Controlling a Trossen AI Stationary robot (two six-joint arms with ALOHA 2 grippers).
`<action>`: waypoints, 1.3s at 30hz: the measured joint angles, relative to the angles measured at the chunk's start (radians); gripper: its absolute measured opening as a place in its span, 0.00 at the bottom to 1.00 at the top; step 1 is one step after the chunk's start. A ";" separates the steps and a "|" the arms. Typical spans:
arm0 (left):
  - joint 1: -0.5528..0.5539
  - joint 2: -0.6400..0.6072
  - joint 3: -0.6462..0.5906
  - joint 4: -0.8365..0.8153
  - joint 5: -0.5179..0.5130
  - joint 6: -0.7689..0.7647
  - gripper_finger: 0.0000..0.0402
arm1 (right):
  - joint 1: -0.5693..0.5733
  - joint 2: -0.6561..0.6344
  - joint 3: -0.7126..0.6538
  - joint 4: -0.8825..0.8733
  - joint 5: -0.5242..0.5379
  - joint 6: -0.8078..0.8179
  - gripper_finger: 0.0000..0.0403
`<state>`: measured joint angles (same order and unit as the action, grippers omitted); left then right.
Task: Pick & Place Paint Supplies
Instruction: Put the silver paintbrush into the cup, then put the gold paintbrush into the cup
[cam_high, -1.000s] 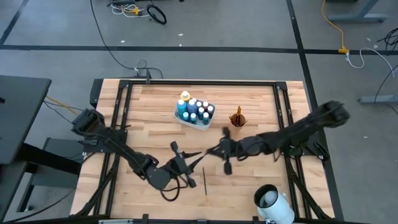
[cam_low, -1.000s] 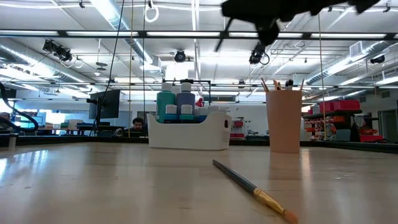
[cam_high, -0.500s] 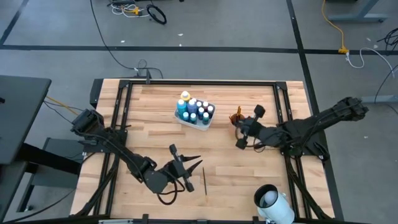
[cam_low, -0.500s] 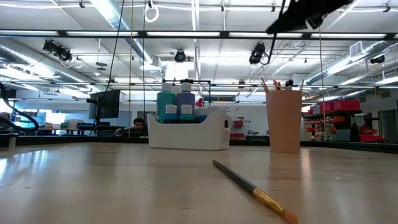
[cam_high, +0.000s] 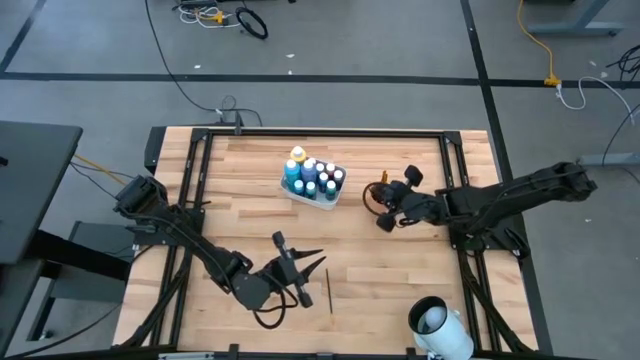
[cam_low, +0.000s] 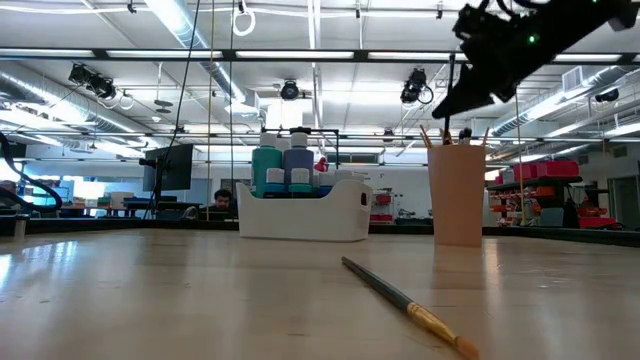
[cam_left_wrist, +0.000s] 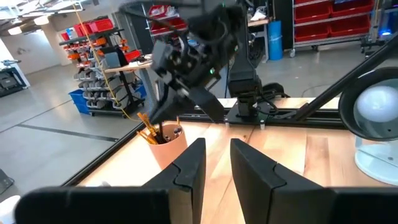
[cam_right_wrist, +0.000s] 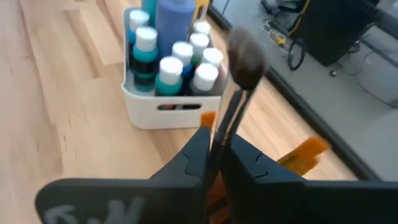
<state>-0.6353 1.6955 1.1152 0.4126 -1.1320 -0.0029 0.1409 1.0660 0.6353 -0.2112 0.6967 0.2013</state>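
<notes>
My right gripper (cam_high: 384, 203) hovers over the orange-brown cup (cam_high: 382, 190), which stands on the table and holds several brushes. The gripper is shut on a thin dark paintbrush (cam_right_wrist: 233, 99). In the low view that brush (cam_low: 452, 95) stands almost upright above the cup (cam_low: 457, 195). The white tray (cam_high: 313, 180) holds the paint bottles (cam_right_wrist: 168, 56), blue and teal with white caps. Another paintbrush (cam_high: 330, 290) lies flat on the table near the front edge. My left gripper (cam_high: 318, 268) hangs beside it, level, open and with nothing between its fingers (cam_left_wrist: 193, 165). My right gripper pinches the paintbrush's thin handle (cam_right_wrist: 219, 144) between its two fingers. The dark bristle head (cam_right_wrist: 247, 56) sticks out past the fingertips. The brush is clear of the table and nearly upright, its lower end (cam_low: 452, 132) at the cup's mouth. Whether that end is inside the cup I cannot tell.
A white rounded device (cam_high: 435, 325) stands at the table's near right corner. Dark frame rails (cam_high: 320, 133) run along the table's edges. Bare wood lies between the tray and the loose brush.
My right gripper has carried the brush from the table's middle toward the far right, up to the cup, and its fingers have tipped from pointing about level to a downward slant. The brush has stayed lifted and now stands nearly upright over the cup.
</notes>
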 joint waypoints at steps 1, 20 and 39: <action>0.000 0.000 0.000 0.000 0.000 0.000 0.21 | -0.007 0.000 -0.020 0.023 -0.012 0.000 0.08; 0.050 0.000 0.000 -0.042 0.301 -0.017 0.21 | -0.016 0.001 -0.160 0.260 -0.024 -0.021 0.25; 0.258 0.042 0.001 -0.290 1.069 0.082 0.36 | -0.013 0.000 -0.161 0.581 -0.165 -0.118 0.42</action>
<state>-0.3776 1.7372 1.1159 0.1231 -0.0635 0.0792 0.1281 1.0664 0.4747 0.3693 0.5312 0.0837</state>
